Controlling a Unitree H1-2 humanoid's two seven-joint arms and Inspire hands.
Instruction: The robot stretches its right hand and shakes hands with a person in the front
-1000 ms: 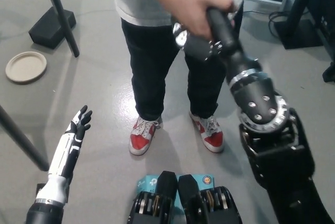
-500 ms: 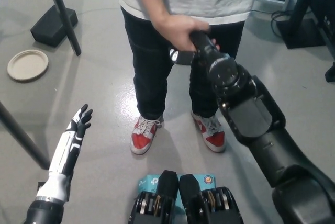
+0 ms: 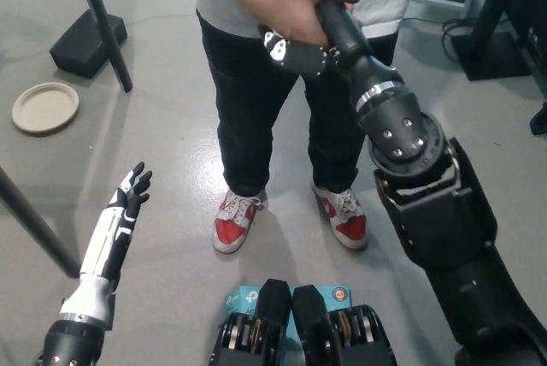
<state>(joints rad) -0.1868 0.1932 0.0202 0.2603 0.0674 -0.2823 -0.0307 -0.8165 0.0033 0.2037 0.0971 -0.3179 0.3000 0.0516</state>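
the black right hand point(image 3: 295, 45) is raised at the top middle of the head view, stretched forward on its black arm point(image 3: 410, 161) that climbs from the lower right. the person's hand point(image 3: 286, 2) lies over it from above, its fingers wrapped round the robot's wrist end, so the two are clasped and touching; the right hand is grasping the person's hand, though most of its own fingers are hidden under it. the person point(image 3: 273, 92) stands right in front, in black trousers, a grey shirt and red-and-white shoes point(image 3: 235, 221). the white left hand point(image 3: 132, 191) rests low at the left, released, fingers spread above the grey floor point(image 3: 154, 126). a round plate point(image 3: 44, 107) lies on the floor at far left
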